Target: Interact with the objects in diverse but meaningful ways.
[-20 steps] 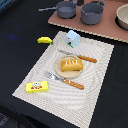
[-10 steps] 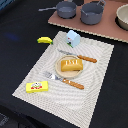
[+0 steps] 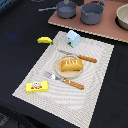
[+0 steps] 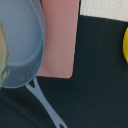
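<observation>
The pan [image 4: 20, 42] lies right under the wrist camera, its bowl on the pink board [image 4: 59, 40] and its thin handle [image 4: 45, 102] running out over the black table [image 4: 95, 85]. In the exterior view the pan [image 3: 65, 8] sits at the far end of the board [image 3: 100, 27], beside a pot [image 3: 92, 12]. It looks like a light, stiff plastic toy with a smooth, probably slippery surface; the handle seems the best place to grip, across its narrow width near the bowl, since the rim is wide and rounded.

The banana [image 3: 44, 40] rests on the table just off the mat [image 3: 95, 90], near the carton [image 3: 73, 38]. The loaf [image 3: 71, 64] sits on a plate [image 3: 61, 73] between a knife [image 3: 80, 56] and a fork [image 3: 65, 80]; the box [image 3: 37, 87] lies flat at the mat's near corner. All look light and rigid.

No fingers show in either view, so I cannot tell whether the gripper is open or closed.
</observation>
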